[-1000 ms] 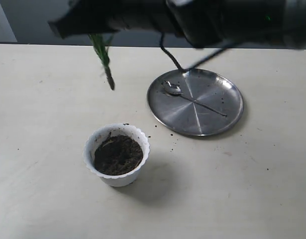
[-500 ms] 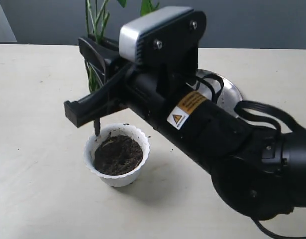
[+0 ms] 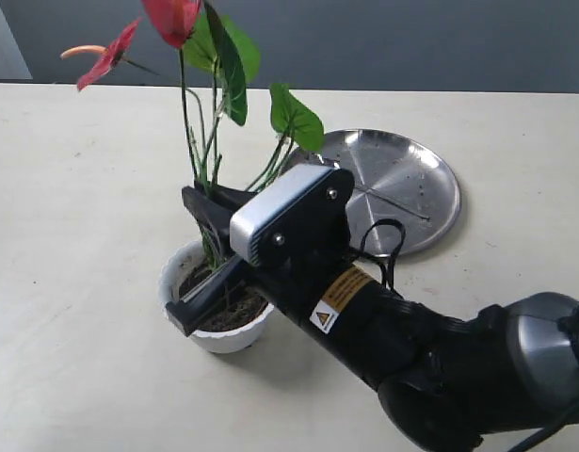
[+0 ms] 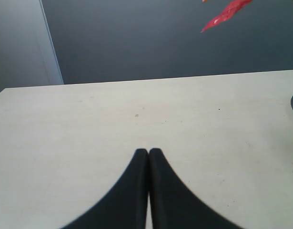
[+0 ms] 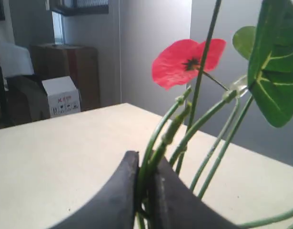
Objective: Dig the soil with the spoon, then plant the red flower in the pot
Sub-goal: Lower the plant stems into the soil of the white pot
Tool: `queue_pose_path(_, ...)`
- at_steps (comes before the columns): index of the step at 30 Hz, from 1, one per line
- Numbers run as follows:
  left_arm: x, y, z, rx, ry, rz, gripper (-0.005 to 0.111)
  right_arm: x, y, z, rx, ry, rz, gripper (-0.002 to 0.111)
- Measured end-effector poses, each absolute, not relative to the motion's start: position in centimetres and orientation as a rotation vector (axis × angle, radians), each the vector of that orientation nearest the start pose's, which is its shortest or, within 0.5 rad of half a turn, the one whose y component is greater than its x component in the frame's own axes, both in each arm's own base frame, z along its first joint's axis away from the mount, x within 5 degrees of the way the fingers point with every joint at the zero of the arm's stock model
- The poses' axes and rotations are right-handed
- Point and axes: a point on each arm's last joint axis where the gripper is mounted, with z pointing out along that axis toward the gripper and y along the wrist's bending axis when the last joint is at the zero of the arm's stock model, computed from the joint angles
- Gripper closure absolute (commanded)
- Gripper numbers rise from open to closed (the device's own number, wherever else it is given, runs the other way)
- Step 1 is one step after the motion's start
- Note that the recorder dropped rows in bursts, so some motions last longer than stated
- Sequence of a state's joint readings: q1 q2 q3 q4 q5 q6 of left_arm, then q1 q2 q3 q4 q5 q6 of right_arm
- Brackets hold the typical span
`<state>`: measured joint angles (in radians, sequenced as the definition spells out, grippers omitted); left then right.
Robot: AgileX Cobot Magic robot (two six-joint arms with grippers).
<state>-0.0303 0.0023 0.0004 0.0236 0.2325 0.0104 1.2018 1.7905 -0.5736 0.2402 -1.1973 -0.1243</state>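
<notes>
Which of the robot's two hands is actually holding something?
The right hand: its fingers pinch the red flower's green stems over the white pot. The left hand is shut on nothing, above bare table.

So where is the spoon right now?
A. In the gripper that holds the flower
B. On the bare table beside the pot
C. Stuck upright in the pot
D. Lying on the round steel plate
D: the spoon's thin handle lies across the steel plate, apart from the pot, while the right gripper is shut on the flower's stems.
</notes>
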Motion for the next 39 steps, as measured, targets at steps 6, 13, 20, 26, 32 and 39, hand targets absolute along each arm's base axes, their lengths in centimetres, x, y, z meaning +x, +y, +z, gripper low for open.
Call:
queue_pose_path(6,5.6,-0.1,19.2,0.051,1.718,0.007,0.106,13.5,29.0,16.7,-0.777,1.385,0.716,0.109)
queue_pose_path(13,5.6,-0.1,19.2,0.051,1.718,0.007,0.106,14.6,29.8,16.7,-0.757,1.365,0.690,0.109)
queue_pose_path(20,5.6,-0.1,19.2,0.051,1.718,0.007,0.106,14.6,30.0,14.1,-0.776,1.448,0.707,0.109)
queue_pose_path(26,5.6,-0.1,19.2,0.051,1.718,0.007,0.106,14.5,30.1,14.0,-0.703,1.507,0.820,0.109)
queue_pose_path(32,5.6,-0.1,19.2,0.052,1.718,0.008,0.106,14.4,30.2,13.7,-0.672,1.564,0.861,0.109)
queue_pose_path(39,5.6,-0.1,19.2,0.052,1.718,0.008,0.106,14.4,30.4,13.4,-0.684,1.628,0.883,0.109)
